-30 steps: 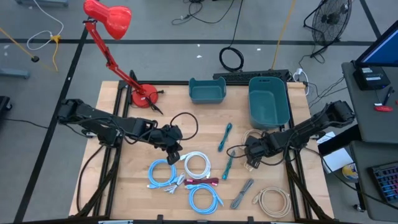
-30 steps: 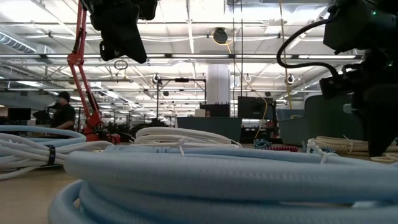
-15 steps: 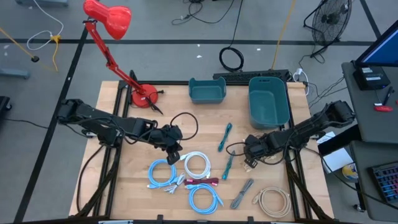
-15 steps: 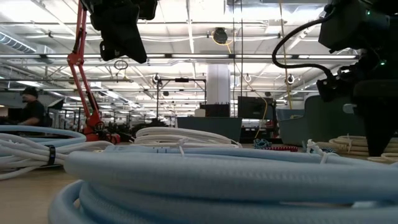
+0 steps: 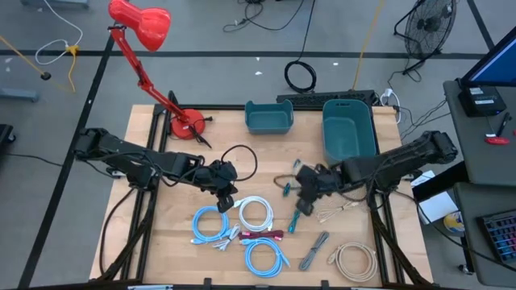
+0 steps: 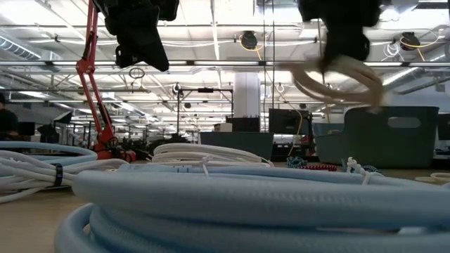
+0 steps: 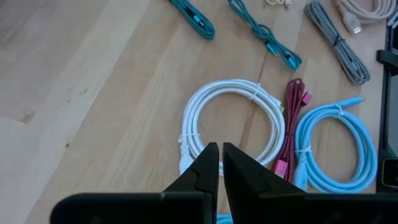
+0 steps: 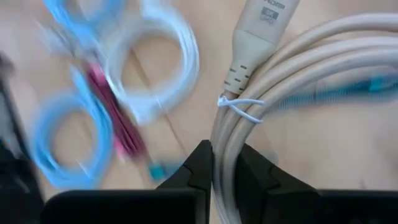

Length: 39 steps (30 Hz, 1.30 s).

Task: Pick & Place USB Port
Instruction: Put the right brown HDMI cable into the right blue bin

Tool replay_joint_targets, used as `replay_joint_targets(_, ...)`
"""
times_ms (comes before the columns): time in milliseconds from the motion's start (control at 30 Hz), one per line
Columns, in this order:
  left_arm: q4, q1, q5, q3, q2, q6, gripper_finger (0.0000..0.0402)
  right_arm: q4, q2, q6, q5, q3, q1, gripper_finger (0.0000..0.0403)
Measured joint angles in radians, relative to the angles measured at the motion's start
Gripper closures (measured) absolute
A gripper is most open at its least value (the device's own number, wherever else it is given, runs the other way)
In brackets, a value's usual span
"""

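Fingers (image 8: 202, 163) of the right gripper (image 5: 309, 182) pinch a beige cable (image 8: 273, 93), seen from above lifted over mid-table, probably bound for a bin (image 5: 349, 129). Left gripper (image 5: 226, 196) waits near the white coil (image 5: 255, 213), tips pressed together on nothing. Low down, the cable (image 6: 344, 76) dangles clear of the table (image 6: 28, 218), an open hall behind. Left wrist shows coils on pale wood (image 7: 81, 93); right wrist, the grip.

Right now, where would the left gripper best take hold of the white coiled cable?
Probably from straight above, on the white coiled cable's bundled strands between its ties. It lies flat as an open ring under the shut left gripper, so fingers can straddle the strands, clear of the maroon cable.
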<state>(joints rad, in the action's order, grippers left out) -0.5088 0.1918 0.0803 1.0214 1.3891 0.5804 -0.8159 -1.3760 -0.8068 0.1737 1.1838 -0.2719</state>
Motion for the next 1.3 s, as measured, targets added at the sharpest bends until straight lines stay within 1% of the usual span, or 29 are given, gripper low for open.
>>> replay_joint_targets(100, 0.009, 0.000, 0.000, 0.000, 0.000, 0.000, 0.0378, -0.179, -0.001, -0.014, 0.082, 0.095, 0.040, 0.0375)
replay_joint_targets(233, 0.009, 0.000, 0.000, 0.000, 0.000, 0.003, 0.0378, -0.290, 0.000, -0.009, 0.170, 0.194, 0.126, 0.0375)
replay_joint_targets(300, 0.009, 0.002, -0.001, 0.000, 0.000, 0.009, 0.0378, -0.360, 0.001, 0.021, 0.176, 0.211, 0.175, 0.0375)
replay_joint_targets(533, 0.008, 0.028, -0.001, 0.000, 0.000, 0.028, 0.0378, -0.489, 0.001, 0.122, 0.198, 0.201, 0.392, 0.0375)
replay_joint_targets(633, 0.008, 0.039, -0.002, 0.000, 0.000, 0.033, 0.0378, -0.472, 0.001, 0.165, 0.241, 0.178, 0.493, 0.0375)
replay_joint_targets(700, 0.007, 0.047, -0.002, 0.000, 0.000, 0.041, 0.0378, -0.475, 0.000, 0.201, 0.250, 0.154, 0.558, 0.0375)
replay_joint_targets(833, 0.005, 0.063, -0.002, 0.000, 0.000, 0.052, 0.0378, -0.394, 0.002, 0.265, 0.246, 0.079, 0.669, 0.0375)
replay_joint_targets(967, 0.004, 0.082, -0.002, 0.000, 0.000, 0.069, 0.0378, -0.342, 0.001, 0.284, 0.200, -0.021, 0.758, 0.0375)
replay_joint_targets(1133, 0.004, 0.110, -0.001, 0.000, 0.000, 0.084, 0.0378, -0.300, 0.001, 0.362, 0.134, -0.119, 0.832, 0.0375)
replay_joint_targets(1300, 0.003, 0.130, 0.004, 0.000, 0.000, 0.095, 0.0378, -0.307, 0.012, 0.452, 0.085, -0.170, 0.842, 0.0375)
